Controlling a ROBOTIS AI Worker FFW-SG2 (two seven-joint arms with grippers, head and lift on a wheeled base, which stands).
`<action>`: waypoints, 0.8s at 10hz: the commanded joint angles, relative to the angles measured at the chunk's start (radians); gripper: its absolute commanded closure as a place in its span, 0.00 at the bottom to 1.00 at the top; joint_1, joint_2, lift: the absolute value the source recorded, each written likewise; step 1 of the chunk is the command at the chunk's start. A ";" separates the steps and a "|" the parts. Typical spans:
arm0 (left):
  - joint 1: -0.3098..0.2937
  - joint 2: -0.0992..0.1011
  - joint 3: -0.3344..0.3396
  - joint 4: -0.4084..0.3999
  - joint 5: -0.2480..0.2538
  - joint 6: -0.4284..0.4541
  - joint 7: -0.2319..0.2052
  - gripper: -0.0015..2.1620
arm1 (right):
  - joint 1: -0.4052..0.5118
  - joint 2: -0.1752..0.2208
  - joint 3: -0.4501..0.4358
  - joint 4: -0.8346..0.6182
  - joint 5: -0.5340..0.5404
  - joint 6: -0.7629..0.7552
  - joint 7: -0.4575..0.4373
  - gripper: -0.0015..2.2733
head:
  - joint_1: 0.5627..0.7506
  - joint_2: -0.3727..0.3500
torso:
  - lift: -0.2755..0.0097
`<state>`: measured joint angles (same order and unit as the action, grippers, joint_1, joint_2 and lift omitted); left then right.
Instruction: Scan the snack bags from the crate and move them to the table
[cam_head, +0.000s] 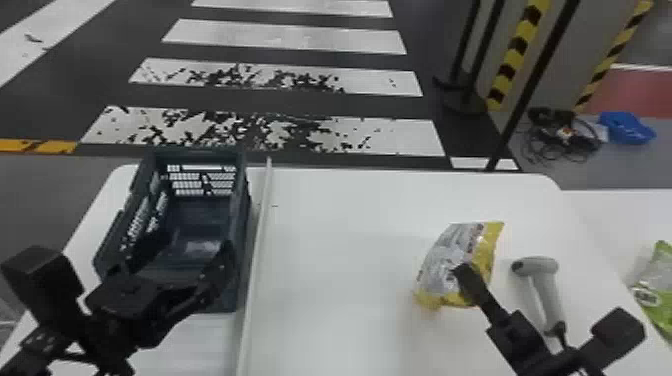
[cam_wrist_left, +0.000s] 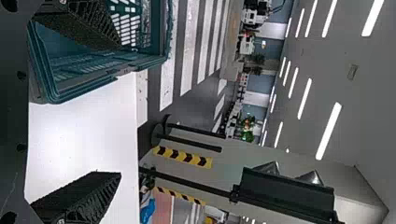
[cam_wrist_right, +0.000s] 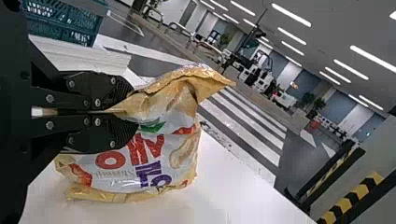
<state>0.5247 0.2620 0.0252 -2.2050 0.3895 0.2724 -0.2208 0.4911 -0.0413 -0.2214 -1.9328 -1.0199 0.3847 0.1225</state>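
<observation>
Fingers of left hand (cam_wrist_left: 119, 111) are spread, by crate (cam_head: 242, 212); bag (cam_wrist_right: 140, 161) is clamped at its edge by right hand (cam_wrist_right: 133, 112), over desk (cam_head: 340, 250), near scanner (cam_head: 549, 287); code should be squared to scanner, uncrushed; pinch is shown by right wrist view; scanner, green bag (cam_head: 656, 295) by head view.

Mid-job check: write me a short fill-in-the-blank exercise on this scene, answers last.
The right gripper pinches a white-and-____ snack bag.
The left gripper is ____, with nothing between its fingers.
In the head view, the scanner lies to the ____ of that bag.
The crate stands on the table's ____ side.

Missing words: yellow; open; right; left
</observation>
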 joint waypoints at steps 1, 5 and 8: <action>-0.005 -0.001 -0.005 0.002 -0.003 0.000 0.001 0.01 | 0.001 0.004 -0.035 0.003 -0.022 -0.011 -0.001 0.99 | 0.70 0.40 | 0.63; -0.008 -0.001 -0.010 0.001 -0.003 0.000 0.001 0.01 | 0.046 0.032 -0.095 -0.011 -0.101 -0.008 -0.103 0.72 | 0.70 0.29 | 0.63; -0.015 -0.001 -0.028 0.002 -0.004 0.000 0.004 0.02 | 0.127 0.038 -0.088 -0.094 -0.089 -0.008 -0.241 0.67 | 0.70 0.25 | 0.63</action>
<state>0.5107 0.2608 0.0012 -2.2042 0.3859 0.2724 -0.2161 0.5993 -0.0035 -0.3107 -2.0065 -1.1151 0.3746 -0.1139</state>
